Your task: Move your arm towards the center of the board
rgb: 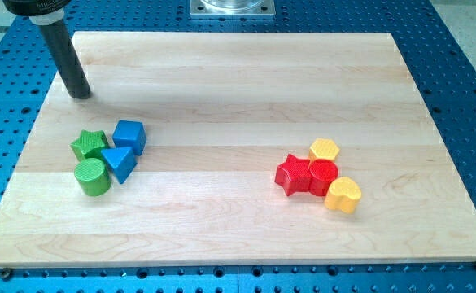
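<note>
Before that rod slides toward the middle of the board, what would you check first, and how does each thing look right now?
1. My tip in view, on the wooden board near its top-left corner: ok.
2. Straight path to the centre free of blocks: ok.
3. Green star, blue cube, blue triangle and green cylinder sit below my tip, apart from it: ok.
4. Red star, red cylinder and two yellow blocks lie right of centre: ok.
5. Tip touching the surface: cannot tell.
</note>
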